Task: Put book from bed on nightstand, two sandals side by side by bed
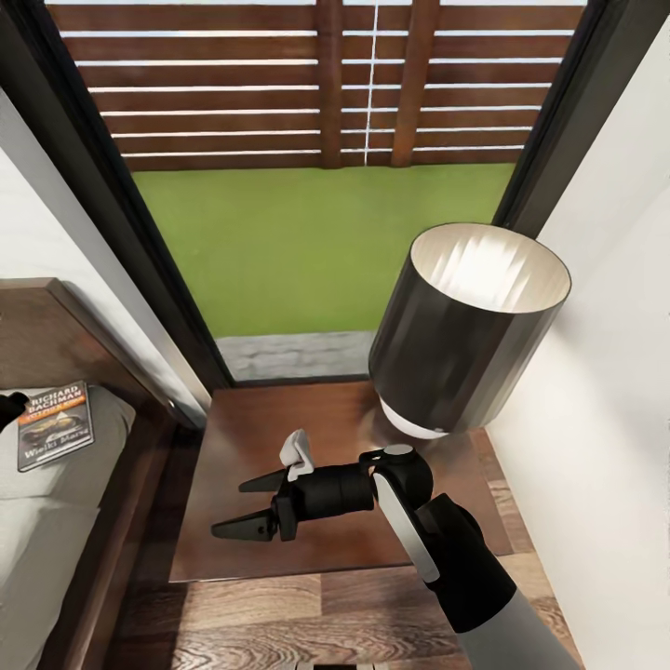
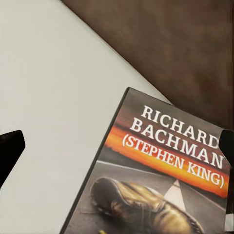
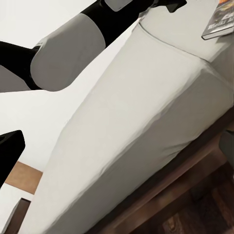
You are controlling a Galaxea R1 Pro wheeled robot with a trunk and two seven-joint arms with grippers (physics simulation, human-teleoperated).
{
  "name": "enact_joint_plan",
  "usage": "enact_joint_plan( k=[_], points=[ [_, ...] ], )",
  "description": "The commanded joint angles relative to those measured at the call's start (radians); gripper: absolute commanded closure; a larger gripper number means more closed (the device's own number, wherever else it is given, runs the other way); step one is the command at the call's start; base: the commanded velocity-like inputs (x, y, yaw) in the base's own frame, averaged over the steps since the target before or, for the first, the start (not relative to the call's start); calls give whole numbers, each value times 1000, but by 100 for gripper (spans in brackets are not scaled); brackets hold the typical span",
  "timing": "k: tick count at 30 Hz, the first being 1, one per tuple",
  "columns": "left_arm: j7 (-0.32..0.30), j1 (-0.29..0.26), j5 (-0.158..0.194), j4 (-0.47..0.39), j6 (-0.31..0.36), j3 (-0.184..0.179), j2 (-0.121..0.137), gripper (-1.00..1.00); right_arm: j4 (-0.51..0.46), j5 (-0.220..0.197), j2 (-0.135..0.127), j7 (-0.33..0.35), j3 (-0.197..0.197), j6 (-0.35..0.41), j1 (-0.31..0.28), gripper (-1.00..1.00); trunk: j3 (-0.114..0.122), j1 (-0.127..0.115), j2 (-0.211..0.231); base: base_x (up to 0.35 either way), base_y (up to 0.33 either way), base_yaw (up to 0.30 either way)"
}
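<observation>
Window (image 1: 316, 167) dead ahead, dark frame, brown slatted fence and grass beyond. Bed (image 1: 56, 521) at head-view left: pale grey mattress in dark wood frame, headboard corner against the wall. Nightstand (image 1: 242, 549) between bed and right wall, glossy brown top, directly below the window. Lamp (image 1: 465, 326) on its right rear part, dark cylindrical shade, pale inside. Right arm reaches over the nightstand; right gripper (image 1: 244, 507) points toward the bed, black fingers spread apart, nothing between them. Book (image 1: 56, 425) lies flat on the mattress near the headboard, cover up, "RICHARD BACHMAN" legible. Left gripper (image 2: 117, 146) hovers close over the book, fingertips wide apart at either side, gripping nothing.
</observation>
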Motion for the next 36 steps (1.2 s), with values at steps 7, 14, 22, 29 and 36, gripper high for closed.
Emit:
enact_joint_plan(
  k=[7,14,22,29,36],
  points=[
    [5,0,10,-2,7,1,2,-100,0,-2,0,1,0,5,-1,-100,21,-27,49,0,0,0],
    [9,3,8,-6,17,3,11,-100,0,-2,0,1,0,5,0,-100,43,-54,98,0,0,0],
    [-152,7,-6,-8,83,2,56,-100,0,-2,0,1,0,5,0,-100,43,-54,98,0,0,0],
    [-430,9,-157,-6,186,3,96,-100,0,-1,0,1,0,5,0,-100,43,-54,98,0,0,0],
    [-754,12,-339,-2,255,4,139,-100,52,0,0,1,-1,3,0,-100,43,-54,98,0,0,0]
  ],
)
